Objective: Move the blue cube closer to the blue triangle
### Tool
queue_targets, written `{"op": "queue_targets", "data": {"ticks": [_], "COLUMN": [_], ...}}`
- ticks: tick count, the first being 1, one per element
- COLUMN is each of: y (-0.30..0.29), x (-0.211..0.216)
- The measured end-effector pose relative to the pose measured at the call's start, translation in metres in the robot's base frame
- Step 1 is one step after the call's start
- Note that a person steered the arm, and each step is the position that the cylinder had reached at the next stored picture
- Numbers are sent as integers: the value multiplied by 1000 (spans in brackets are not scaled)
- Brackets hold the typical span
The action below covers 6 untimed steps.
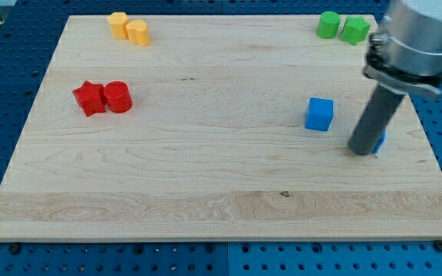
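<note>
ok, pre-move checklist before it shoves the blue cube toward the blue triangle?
1. Blue cube located, standing free on the board: ok.
2. Blue triangle in view: not ok, only a blue sliver shows at the rod's right; its shape cannot be made out.
3. My tip on the cube's far side from the triangle: not ok, it sits to the view's right of the cube, apart from it.
4. Tip clear of the triangle: cannot tell, the rod hides the contact.
5. Path from cube to triangle free of other blocks: ok; only the rod stands between them.
</note>
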State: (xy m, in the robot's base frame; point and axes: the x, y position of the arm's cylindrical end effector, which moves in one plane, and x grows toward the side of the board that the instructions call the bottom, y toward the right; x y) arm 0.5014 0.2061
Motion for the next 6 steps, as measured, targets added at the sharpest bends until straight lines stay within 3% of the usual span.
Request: {"op": "queue_targets", "data": {"ticks": [1, 3, 4, 5, 6], "y": [12, -92, -142, -153, -119], "x": [0, 9, -19, -62, -83]}}
